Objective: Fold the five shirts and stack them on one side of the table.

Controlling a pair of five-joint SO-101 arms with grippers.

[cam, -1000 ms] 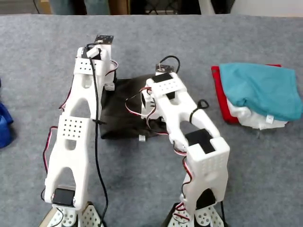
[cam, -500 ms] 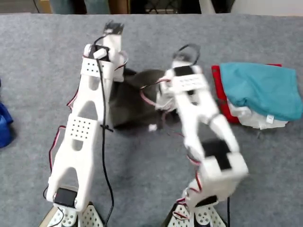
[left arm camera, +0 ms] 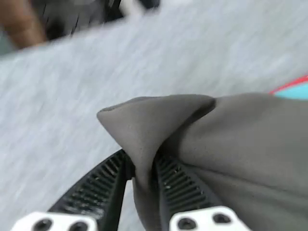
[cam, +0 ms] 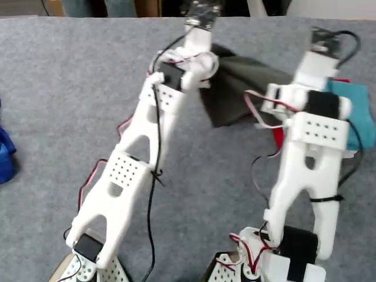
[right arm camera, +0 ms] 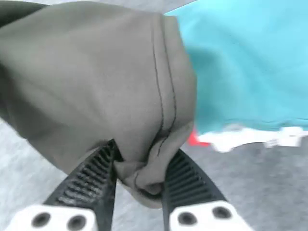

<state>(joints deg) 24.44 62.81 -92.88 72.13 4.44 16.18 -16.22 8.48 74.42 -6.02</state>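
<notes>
A folded dark grey shirt (cam: pixel 241 88) hangs lifted above the table between both arms. My left gripper (left arm camera: pixel 142 180) is shut on one bunched corner of the dark shirt (left arm camera: pixel 231 139), at the far middle of the table. My right gripper (right arm camera: pixel 139 178) is shut on the shirt's other edge (right arm camera: pixel 96 82), close beside the stack at the right. That stack holds a teal shirt (cam: pixel 359 111) on top, with a white shirt (right arm camera: pixel 250 137) and a red shirt (cam: pixel 277 134) under it. The arms cover much of the stack in the high view.
A blue shirt (cam: pixel 4 155) lies at the table's left edge. The grey felt table (cam: pixel 64 94) stretches open on the left and in front. Furniture stands past the far edge.
Both arms lifted the dark shirt off the table's middle and carried it away and to the right, toward the stack. The right arm now stands partly over the stack.
</notes>
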